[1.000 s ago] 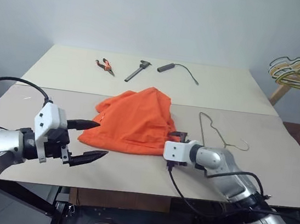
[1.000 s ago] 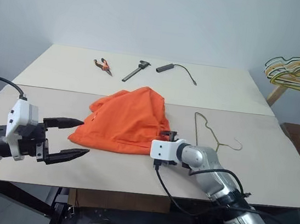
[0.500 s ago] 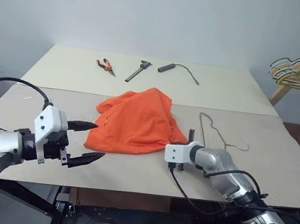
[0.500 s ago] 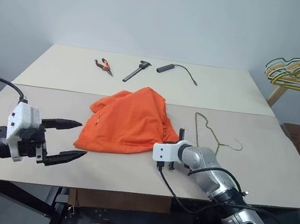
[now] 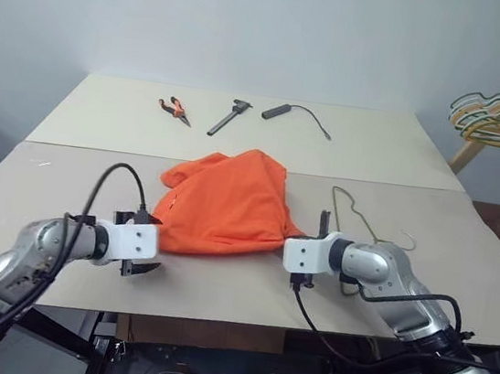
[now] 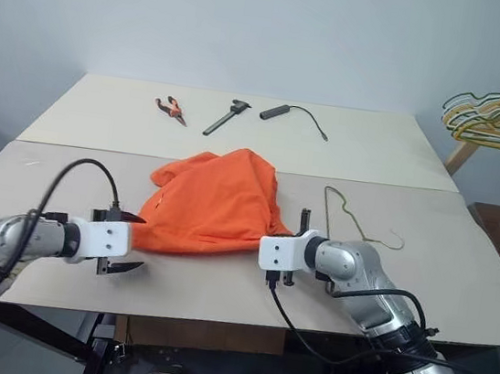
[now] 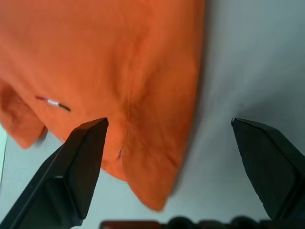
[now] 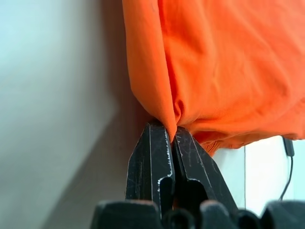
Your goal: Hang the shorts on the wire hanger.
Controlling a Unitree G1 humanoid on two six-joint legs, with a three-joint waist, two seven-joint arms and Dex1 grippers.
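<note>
The shorts (image 5: 227,204) are seen crumpled in a heap near the middle of the counter (image 5: 460,270), on its nearer board. The right claw (image 8: 172,136) is clenched on a fold at the right near edge of the fabric, and this fold is pulled up a little between the two black fingers (the pinch is well visible in the right wrist view). The right forearm is stretched low over the counter from the right side, with the claw pointed forward and toward the left.

The left claw (image 5: 143,245) is held wide, released, with nothing between its fingers. It is placed low, just above the counter, at the left near corner of the shorts, and the fabric edge is seen between the spread fingertips (image 7: 83,143) in the left wrist view. The left arm is bent at the elbow and reaches in from the left.

The wire hanger (image 5: 363,222) is lying flat on the counter just to the right of the shorts, behind the right wrist, with the hook turned to the right.
</note>
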